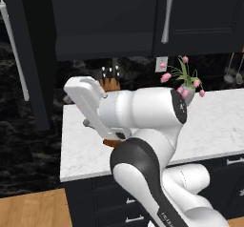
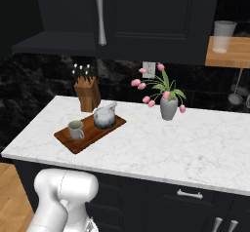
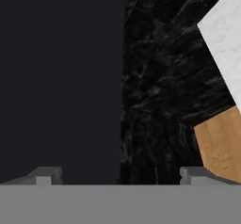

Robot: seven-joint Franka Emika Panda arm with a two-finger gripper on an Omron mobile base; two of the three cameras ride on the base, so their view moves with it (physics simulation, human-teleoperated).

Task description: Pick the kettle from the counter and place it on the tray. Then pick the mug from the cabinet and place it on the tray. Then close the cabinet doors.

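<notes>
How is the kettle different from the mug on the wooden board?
The kettle is silver-grey metal, while the mug is pale off-white. The kettle is squat, round and wider; the mug is a narrower straight cup. The kettle is closed by a lid, while the mug is open with a dark inside. Both stand upright on the reddish-brown tray on the counter.

Tabletop: broad bare marble, centre to lower right of right base view; free passage. Obstacles, left half: tray carrying mug and kettle, knife block just behind. Vase stands centre rear. Open cabinet door projects at upper left of left base view.
</notes>
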